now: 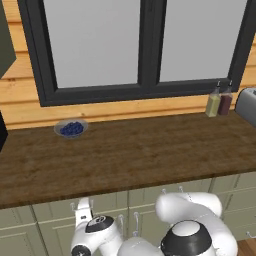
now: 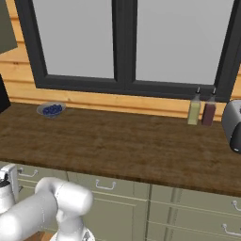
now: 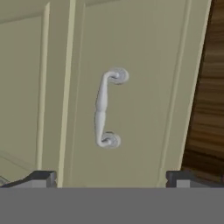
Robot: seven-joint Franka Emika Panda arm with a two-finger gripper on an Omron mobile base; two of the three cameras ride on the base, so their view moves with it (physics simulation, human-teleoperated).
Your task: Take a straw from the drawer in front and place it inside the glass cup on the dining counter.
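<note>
Wood-grain worktop [image 1: 130,155] under a dark-framed window — drawer [image 3: 127,52] shut below its edge.
End effector [image 3: 111,178] faces the drawer's silver handle [image 3: 105,109], fingertips [image 3: 41,177] spread wide, gripping nothing. Handle looks rigid and slick — best pinched mid-bar; the straw presumably lies inside, light and easily crushed.

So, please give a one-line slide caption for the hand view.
Open gripper facing the closed drawer, lined up with its curved silver handle.
</note>
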